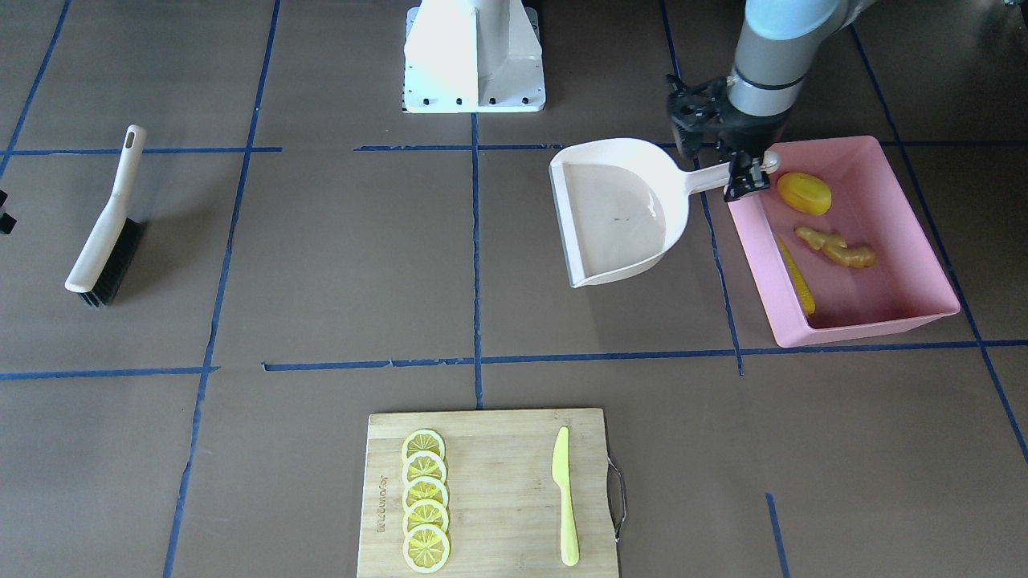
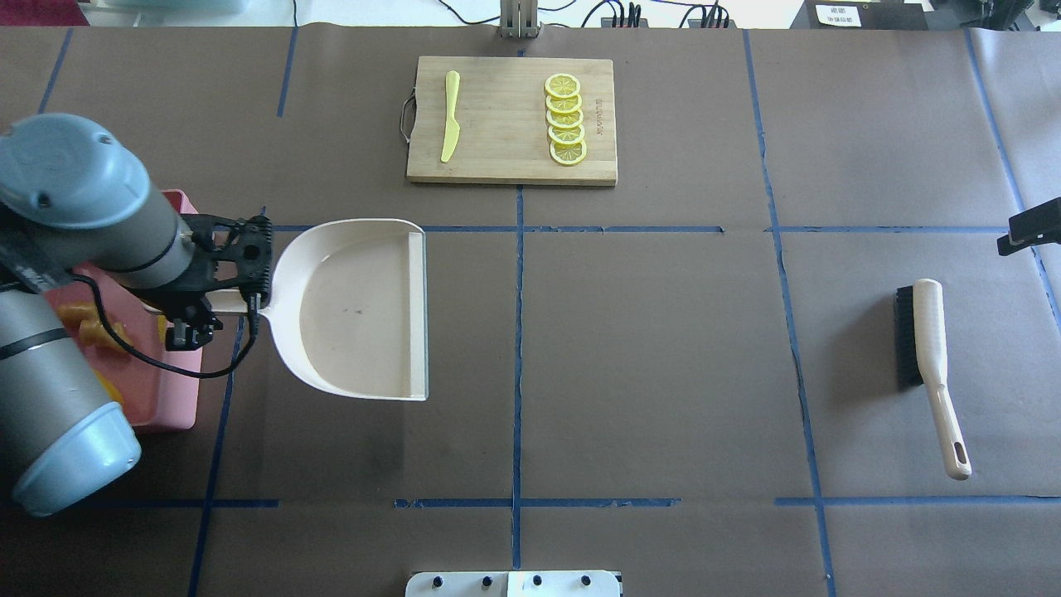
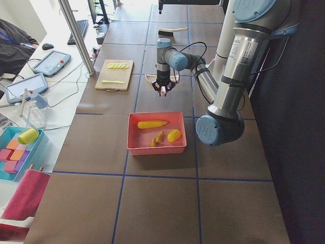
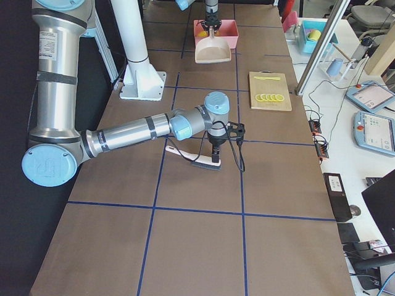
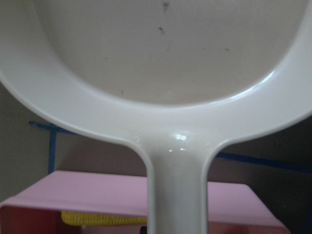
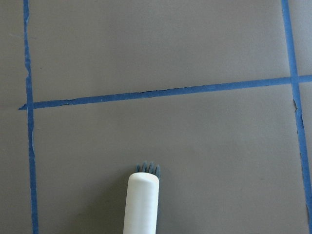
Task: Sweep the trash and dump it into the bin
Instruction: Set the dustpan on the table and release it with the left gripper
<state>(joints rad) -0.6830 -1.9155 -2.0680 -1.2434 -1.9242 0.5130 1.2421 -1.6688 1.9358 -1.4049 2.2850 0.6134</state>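
The trash lies inside the pink bin [image 1: 871, 327]: the yellow potato-like lump [image 1: 804, 193], the tan ginger root [image 1: 835, 247] and the corn cob [image 1: 797, 277] along the wall. My left gripper [image 1: 747, 178] is shut on the handle of the empty beige dustpan [image 1: 618, 209], over the bin's edge; the pan is held in the air beside the bin. The left wrist view shows the dustpan [image 5: 161, 73], the bin rim [image 5: 97, 195] and the corn [image 5: 102, 218]. My right gripper [image 2: 1024, 232] hangs above the brush [image 2: 924, 348]; it is open and empty.
The brush [image 1: 104, 233] lies flat on the table, held by nothing; its bristle end shows in the right wrist view [image 6: 143, 200]. A wooden cutting board [image 1: 490, 490] carries lemon slices [image 1: 424, 498] and a yellow-green knife [image 1: 565, 498]. The robot base [image 1: 474, 56] stands at the table's edge.
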